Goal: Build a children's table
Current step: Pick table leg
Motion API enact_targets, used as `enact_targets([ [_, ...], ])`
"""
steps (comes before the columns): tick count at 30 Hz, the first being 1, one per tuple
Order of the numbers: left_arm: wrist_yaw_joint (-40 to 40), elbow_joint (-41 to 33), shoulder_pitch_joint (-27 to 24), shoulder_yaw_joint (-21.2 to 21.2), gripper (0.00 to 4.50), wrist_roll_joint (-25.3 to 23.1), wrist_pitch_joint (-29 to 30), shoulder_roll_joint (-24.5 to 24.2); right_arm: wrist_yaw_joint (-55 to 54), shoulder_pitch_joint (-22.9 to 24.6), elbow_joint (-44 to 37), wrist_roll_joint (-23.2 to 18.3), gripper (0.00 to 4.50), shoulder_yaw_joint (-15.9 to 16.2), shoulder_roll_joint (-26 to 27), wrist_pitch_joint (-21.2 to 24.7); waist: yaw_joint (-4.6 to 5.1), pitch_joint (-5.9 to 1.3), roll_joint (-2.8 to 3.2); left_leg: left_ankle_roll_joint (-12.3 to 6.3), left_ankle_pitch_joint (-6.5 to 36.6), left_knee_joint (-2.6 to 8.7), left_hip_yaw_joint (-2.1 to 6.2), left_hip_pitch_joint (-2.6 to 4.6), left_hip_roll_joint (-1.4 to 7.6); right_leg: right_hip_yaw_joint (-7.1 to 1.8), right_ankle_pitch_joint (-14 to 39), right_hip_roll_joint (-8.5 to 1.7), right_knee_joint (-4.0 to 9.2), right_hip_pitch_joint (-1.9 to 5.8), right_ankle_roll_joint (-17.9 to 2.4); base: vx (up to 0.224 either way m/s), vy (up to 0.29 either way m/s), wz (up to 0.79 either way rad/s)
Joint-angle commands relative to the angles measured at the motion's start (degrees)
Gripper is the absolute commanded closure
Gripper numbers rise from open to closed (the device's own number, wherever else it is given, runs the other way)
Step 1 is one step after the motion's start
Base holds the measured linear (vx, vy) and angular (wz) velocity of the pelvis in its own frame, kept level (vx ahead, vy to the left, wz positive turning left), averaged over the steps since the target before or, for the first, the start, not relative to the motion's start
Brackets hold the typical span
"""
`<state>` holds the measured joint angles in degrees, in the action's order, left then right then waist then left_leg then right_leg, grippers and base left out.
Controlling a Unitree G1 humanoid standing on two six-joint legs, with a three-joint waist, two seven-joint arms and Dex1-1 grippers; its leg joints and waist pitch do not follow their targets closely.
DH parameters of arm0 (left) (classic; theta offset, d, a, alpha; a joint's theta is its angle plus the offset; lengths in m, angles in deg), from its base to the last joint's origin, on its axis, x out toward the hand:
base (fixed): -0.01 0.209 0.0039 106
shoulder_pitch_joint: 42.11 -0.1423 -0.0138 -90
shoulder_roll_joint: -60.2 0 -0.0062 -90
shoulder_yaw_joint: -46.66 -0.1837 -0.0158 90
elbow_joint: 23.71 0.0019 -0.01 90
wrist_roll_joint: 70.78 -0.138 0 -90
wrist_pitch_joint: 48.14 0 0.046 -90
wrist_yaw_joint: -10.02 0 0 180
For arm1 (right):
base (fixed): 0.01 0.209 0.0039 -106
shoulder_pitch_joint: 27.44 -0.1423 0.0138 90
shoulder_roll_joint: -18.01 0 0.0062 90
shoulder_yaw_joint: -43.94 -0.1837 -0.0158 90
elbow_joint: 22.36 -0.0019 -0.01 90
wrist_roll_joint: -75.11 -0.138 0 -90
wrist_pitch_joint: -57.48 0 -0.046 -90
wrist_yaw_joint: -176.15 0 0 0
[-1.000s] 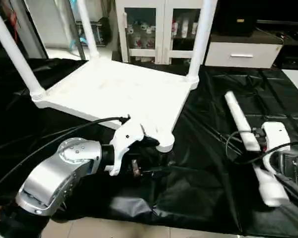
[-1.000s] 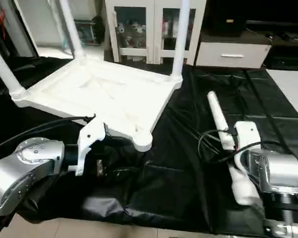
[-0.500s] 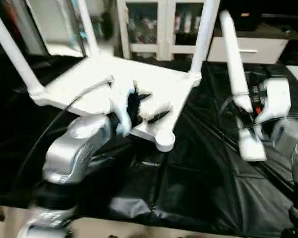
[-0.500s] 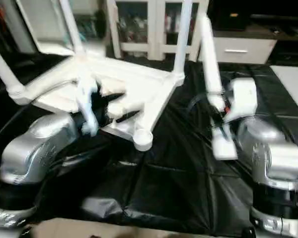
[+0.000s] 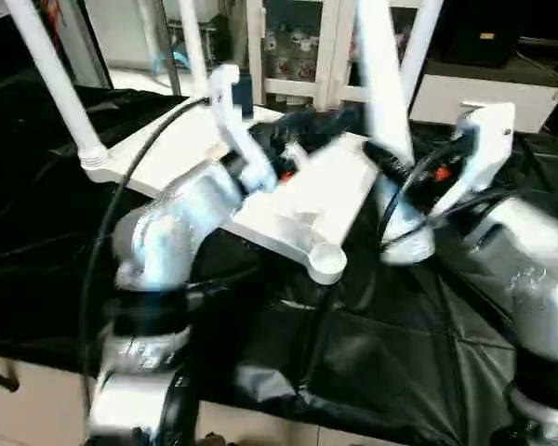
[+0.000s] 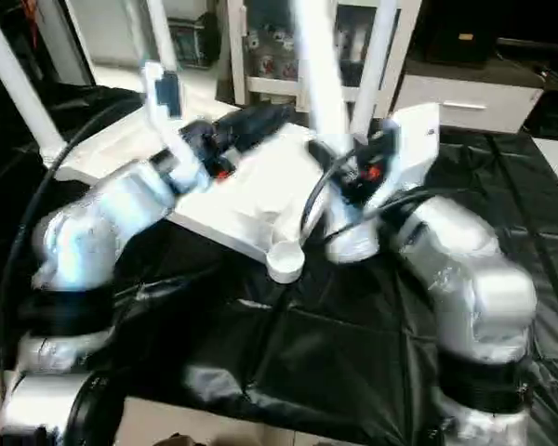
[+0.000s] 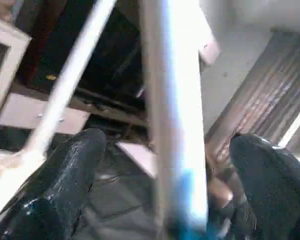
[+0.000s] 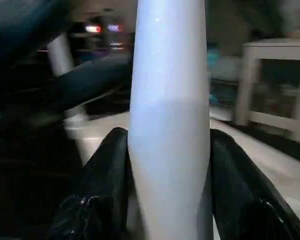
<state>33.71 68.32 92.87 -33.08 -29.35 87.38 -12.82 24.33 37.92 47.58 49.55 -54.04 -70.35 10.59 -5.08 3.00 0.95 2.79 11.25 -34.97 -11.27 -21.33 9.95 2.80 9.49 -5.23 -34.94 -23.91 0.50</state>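
The children's table lies upside down: its white tabletop [image 5: 302,200] rests on black cloth, with legs standing in three corners [image 5: 56,79] [image 5: 193,42] [image 5: 426,28]. The near corner socket [image 5: 327,263] is empty. My right gripper [image 8: 168,136] is shut on the fourth leg [image 5: 381,84], holding it nearly upright, its thick end low beside the tabletop's right edge, just right of the empty socket. My left gripper [image 7: 170,142] stands open over the tabletop, its fingers pointing at this leg from the left, apart from it.
Black cloth [image 5: 381,353] covers the low work surface, and pale floor [image 5: 37,400] shows at its front edge. A white cabinet with glass doors [image 5: 298,46] and a white drawer unit [image 5: 502,93] stand behind.
My right arm lifted the leg off the cloth, turned it upright and carried it left to the tabletop. My left arm rose from the near corner to just left of the leg. The camera shifted.
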Motion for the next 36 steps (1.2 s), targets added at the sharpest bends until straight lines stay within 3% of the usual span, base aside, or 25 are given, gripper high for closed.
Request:
enact_targets([
  [1, -0.97, 0.84, 0.82, 0.00, 0.00, 0.99, 1.08, 0.31, 0.51, 0.05, -1.75, -1.65, 2.72, 0.47, -0.05, -1.29, 0.12, -4.00, -0.45, -0.56, 9.20, 4.11, 1.34, 0.60, 2.14, -1.88, 13.01, -2.21, 4.21, 3.16, -9.89, 0.000, 0.000, 0.00],
  [4, -2.30, 2.32, 1.08, 0.47, 0.00, 0.73, 0.35, 0.81, 0.65, 0.52, -2.67, -2.28, 2.72, 1.26, 0.67, -1.18, 0.21, -3.96, -0.54, -0.58, 9.08, 4.02, 1.23, 0.40, 1.91, -1.93, 13.84, -2.19, 4.40, 3.29, -9.42, 0.000, 0.000, 0.00],
  [9, -1.56, 3.18, 2.05, 2.28, 0.00, 3.90, 0.53, 2.22, 1.60, 1.58, -3.48, -0.86, 2.73, 5.61, 0.29, -0.37, 0.10, -4.00, -0.52, -0.69, 8.07, 4.02, 1.32, 0.36, 2.06, -1.92, 12.74, -2.23, 4.26, 3.21, -9.63, 0.000, 0.000, 0.00],
  [10, -1.37, 3.21, 2.02, 1.74, 0.00, 3.13, 0.37, 1.95, 1.60, 1.57, -3.49, -0.72, 2.73, 5.97, 0.25, -0.48, 0.08, -4.03, -0.84, -0.77, 8.23, 4.03, 1.27, 0.42, 2.08, -1.91, 12.75, -2.21, 4.26, 3.21, -9.78, 0.000, 0.000, 0.00],
  [12, -1.73, 3.46, 1.79, 1.07, 0.00, 1.71, -0.17, 1.64, 1.62, 1.53, -3.41, -0.78, 2.73, 6.57, 0.07, -0.70, 0.11, -3.91, -0.70, -0.73, 8.76, 4.11, 1.30, 0.40, 2.11, -1.95, 13.76, -2.22, 4.35, 3.15, -9.38, 0.000, 0.000, 0.00],
  [14, -2.94, 3.93, 1.36, 0.63, 0.00, 0.16, -0.65, 1.22, 1.75, 1.25, -3.08, -0.74, 2.73, 7.13, -0.30, -0.91, 0.15, -3.76, -0.97, -0.57, 9.54, 4.20, 1.27, 0.40, 2.08, -1.99, 15.89, -2.23, 4.65, 3.12, -8.19, 0.000, 0.000, 0.00],
  [19, -3.82, 3.54, 0.67, 1.13, 0.39, 1.52, 0.88, 0.80, 1.66, 0.59, -2.22, -0.24, 2.73, 7.24, -1.11, -1.17, 0.05, -3.86, -0.70, -0.13, 8.60, 4.15, 1.36, 0.39, 2.10, -2.02, 14.56, -2.30, 4.35, 3.11, -8.25, 0.000, 0.000, 0.00],
  [21, -3.49, 3.23, 0.23, 0.67, 0.75, 1.73, 1.50, 0.21, 1.20, 0.09, -1.71, 0.09, 2.73, 7.36, -1.42, -1.62, 0.09, -3.87, -0.85, -0.24, 8.39, 4.11, 1.29, 0.34, 2.04, -2.02, 13.98, -2.25, 4.34, 3.15, -8.51, 0.000, 0.000, 0.00],
  [25, -3.14, 3.26, -0.04, 0.35, 0.94, 0.76, 0.72, 0.12, 1.03, -0.23, -1.25, 0.28, 2.73, 7.50, -1.66, -1.90, 0.14, -3.82, -1.14, -0.41, 8.34, 4.13, 1.27, 0.28, 2.06, -2.00, 14.37, -2.27, 4.39, 3.18, -8.47, 0.000, 0.000, 0.00],
  [29, -3.36, 2.55, -0.29, 0.36, 1.23, 1.04, 1.07, 0.04, 0.92, -0.50, -0.83, 0.55, 2.73, 7.87, -1.70, -2.11, 0.15, -3.74, -1.06, -0.38, 8.78, 4.16, 1.26, 0.35, 2.09, -2.03, 15.30, -2.31, 4.47, 3.08, -8.36, 0.000, 0.000, 0.00],
  [30, -3.28, 2.43, -0.35, 0.44, 1.31, 1.36, 1.29, 0.07, 0.90, -0.54, -0.69, 0.62, 2.73, 7.99, -1.68, -2.22, 0.09, -3.75, -0.74, -0.26, 8.75, 4.16, 1.31, 0.37, 2.10, -2.03, 15.25, -2.34, 4.43, 3.05, -8.42, 0.000, 0.000, 0.00],
  [34, -2.57, 2.08, -0.48, 0.13, 1.61, 2.49, 2.04, -0.05, 0.87, -0.45, -0.64, 0.74, 2.73, 8.45, -1.80, -2.64, 0.20, -3.76, -0.73, 0.03, 9.26, 4.22, 1.31, 0.38, 2.07, -2.00, 14.58, -2.21, 4.46, 3.08, -8.58, 0.000, 0.000, 0.00],
  [35, -2.64, 2.10, -0.40, 0.13, 1.66, 2.53, 2.09, 0.00, 0.83, -0.42, -0.69, 0.97, 2.73, 8.52, -1.90, -2.83, 0.13, -3.77, -0.24, 0.18, 9.33, 4.21, 1.36, 0.41, 2.06, -2.01, 14.48, -2.24, 4.39, 3.06, -8.65, 0.000, 0.000, 0.00],
  [36, -2.61, 2.22, -0.18, 0.18, 1.75, 2.66, 2.21, 0.00, 0.71, -0.38, -0.84, 1.60, 2.73, 8.77, -2.11, -3.27, 0.23, -3.77, -0.46, 0.36, 9.71, 4.25, 1.34, 0.42, 2.05, -1.98, 14.37, -2.18, 4.47, 3.11, -8.59, 0.000, 0.000, 0.00],
])
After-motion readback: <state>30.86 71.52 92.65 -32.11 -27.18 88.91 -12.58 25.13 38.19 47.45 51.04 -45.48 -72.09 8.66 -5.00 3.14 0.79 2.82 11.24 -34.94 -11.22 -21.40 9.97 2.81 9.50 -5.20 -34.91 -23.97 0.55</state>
